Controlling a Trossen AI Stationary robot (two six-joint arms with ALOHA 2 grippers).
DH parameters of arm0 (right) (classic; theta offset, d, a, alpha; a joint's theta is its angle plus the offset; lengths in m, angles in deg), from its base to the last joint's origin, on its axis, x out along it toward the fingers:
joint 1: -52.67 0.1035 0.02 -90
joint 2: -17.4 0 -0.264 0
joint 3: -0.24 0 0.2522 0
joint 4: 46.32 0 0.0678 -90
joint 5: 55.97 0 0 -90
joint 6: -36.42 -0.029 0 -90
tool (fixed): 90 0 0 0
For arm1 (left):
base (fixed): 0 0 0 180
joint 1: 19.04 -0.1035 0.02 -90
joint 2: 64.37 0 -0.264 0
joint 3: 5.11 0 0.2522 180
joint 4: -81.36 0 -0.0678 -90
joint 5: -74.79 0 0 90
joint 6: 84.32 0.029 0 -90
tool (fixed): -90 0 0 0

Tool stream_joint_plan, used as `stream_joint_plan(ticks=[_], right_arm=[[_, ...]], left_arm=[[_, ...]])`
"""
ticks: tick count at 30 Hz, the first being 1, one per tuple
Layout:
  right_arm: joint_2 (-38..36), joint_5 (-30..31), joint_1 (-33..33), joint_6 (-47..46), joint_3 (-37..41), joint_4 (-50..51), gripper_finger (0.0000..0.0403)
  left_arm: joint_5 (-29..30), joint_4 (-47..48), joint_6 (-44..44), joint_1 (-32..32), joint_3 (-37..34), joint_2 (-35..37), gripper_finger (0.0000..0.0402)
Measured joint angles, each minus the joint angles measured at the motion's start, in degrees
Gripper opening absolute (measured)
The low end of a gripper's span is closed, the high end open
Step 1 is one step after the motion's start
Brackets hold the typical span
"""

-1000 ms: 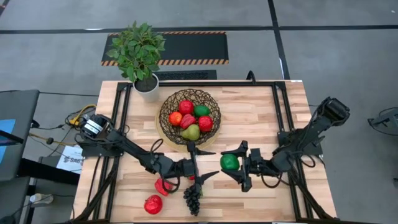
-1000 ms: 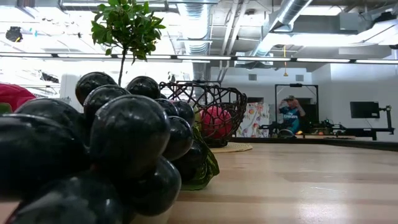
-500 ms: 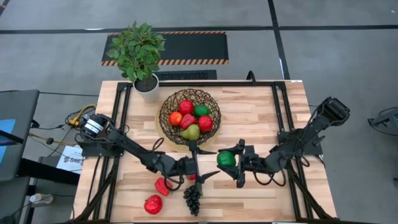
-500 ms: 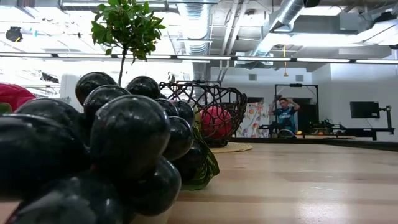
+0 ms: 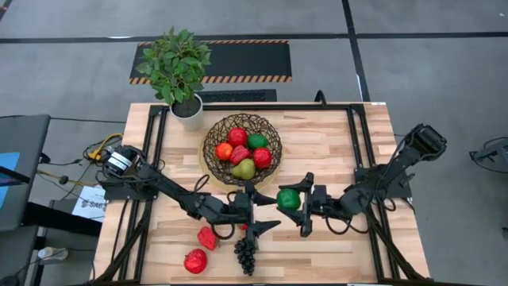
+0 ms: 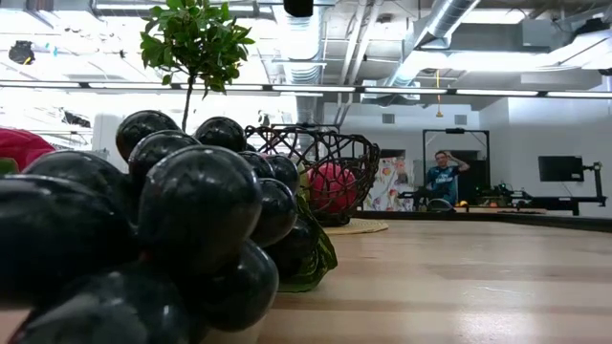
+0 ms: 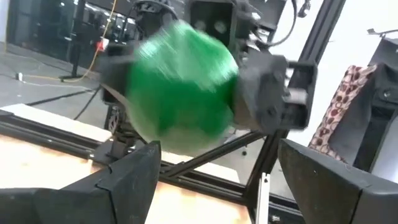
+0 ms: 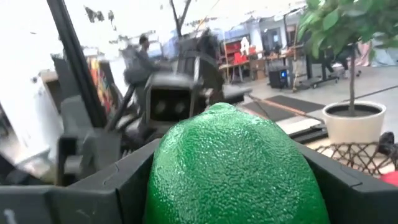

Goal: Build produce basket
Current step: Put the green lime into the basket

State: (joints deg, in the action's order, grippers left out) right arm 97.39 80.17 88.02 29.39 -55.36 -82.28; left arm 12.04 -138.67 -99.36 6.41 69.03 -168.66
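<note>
The dark woven basket [image 5: 242, 148] on its tan base holds red, orange and green pieces and a yellow-green pear. My right gripper [image 5: 300, 205] is shut on a green fruit [image 5: 287, 199] above the table's middle, just on the near side of the basket. My left gripper [image 5: 260, 210] faces it, open, and its fingers [image 7: 124, 180] stand a little short of the fruit [image 7: 180, 93] without touching it. Two red pieces [image 5: 207, 237] [image 5: 195, 260] and a dark grape bunch [image 5: 245, 253] lie on the table near its front edge. My right gripper pinches the green fruit between its two fingers, which sit on opposite sides of it [image 8: 158, 180]. The fingers come in about level from the table's right side. The fruit is lifted clear of the table and sticks out past the fingertips toward my left gripper.
A white pot with a leafy plant [image 5: 188, 111] stands at the far left of the table, beside the basket. The grape bunch [image 6: 143, 239] fills the low view's foreground. Black frame rails [image 5: 357, 151] run along the tabletop. A person [image 6: 442, 177] is far back in the room.
My right gripper has carried the green fruit a little toward the table's left, up to my left gripper's open fingers. My left gripper has stayed in place and rolled about its own axis. Both keep the same finger gap.
</note>
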Motion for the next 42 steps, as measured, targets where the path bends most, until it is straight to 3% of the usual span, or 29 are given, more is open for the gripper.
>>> stream_joint_plan(ticks=[12,37,42], right_arm=[[0.0,-8.4,-4.1,-3.5,0.0,-3.2,0.0318],[4.7,-8.7,-5.7,-3.2,0.0,-7.9,0.0318],[4.7,-8.7,-5.7,-3.2,0.0,-7.5,0.0318]], left_arm=[[2.3,0.3,3.2,-0.9,0.0,0.0,0.0309],[3.2,0.3,1.9,-3.4,-0.1,0.0,0.0309],[3.4,0.4,1.9,-3.4,-0.1,0.0,0.0291]])
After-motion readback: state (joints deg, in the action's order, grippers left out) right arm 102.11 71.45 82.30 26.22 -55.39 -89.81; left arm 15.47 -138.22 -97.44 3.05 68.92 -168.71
